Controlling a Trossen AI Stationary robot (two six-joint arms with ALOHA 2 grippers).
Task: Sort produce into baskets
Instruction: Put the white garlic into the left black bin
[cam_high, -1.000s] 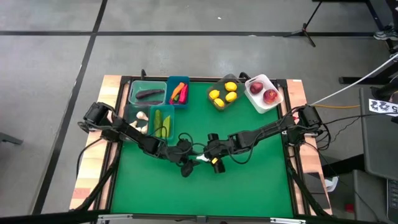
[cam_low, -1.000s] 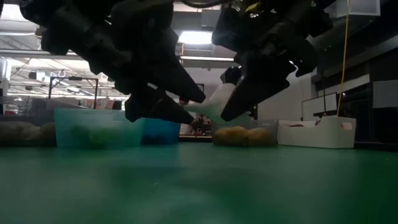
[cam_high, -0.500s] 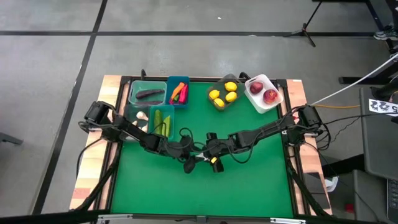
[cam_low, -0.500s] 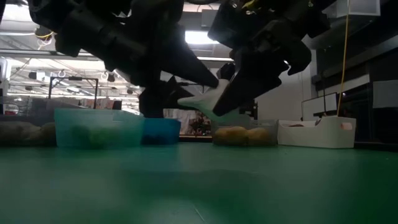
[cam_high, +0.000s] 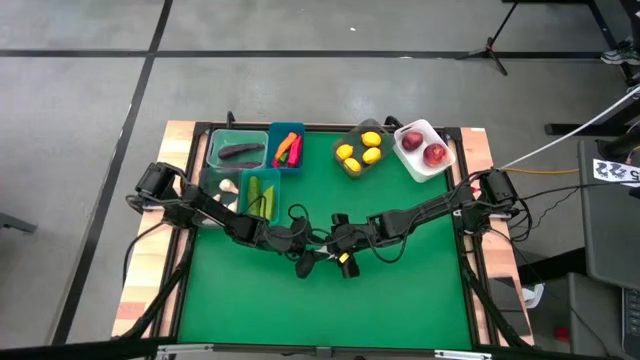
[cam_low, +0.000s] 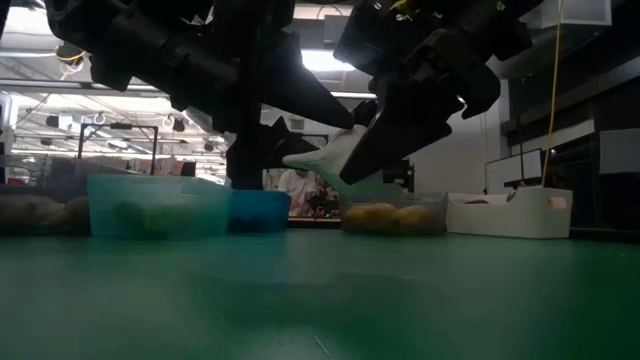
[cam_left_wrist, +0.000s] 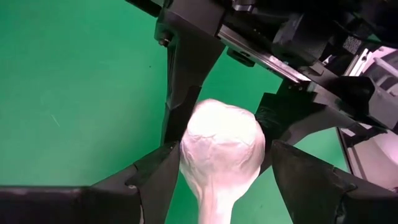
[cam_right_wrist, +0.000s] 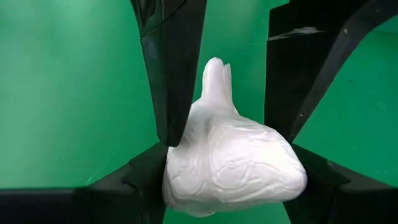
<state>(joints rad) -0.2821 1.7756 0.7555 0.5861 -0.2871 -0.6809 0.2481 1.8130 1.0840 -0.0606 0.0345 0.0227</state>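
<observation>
Now both grippers meet mid-table, the right gripper (cam_right_wrist: 227, 180) clamped on the white garlic bulb (cam_right_wrist: 233, 165) while the left gripper (cam_left_wrist: 224, 171) brackets it, seemingly touching: light, rigid, lumpy plastic probably, best pinched across its fat belly, not the stem.

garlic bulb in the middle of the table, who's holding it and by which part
The right gripper clamps the garlic bulb by its fat body; the left gripper brackets its stem end, hold uncertain.
</observation>
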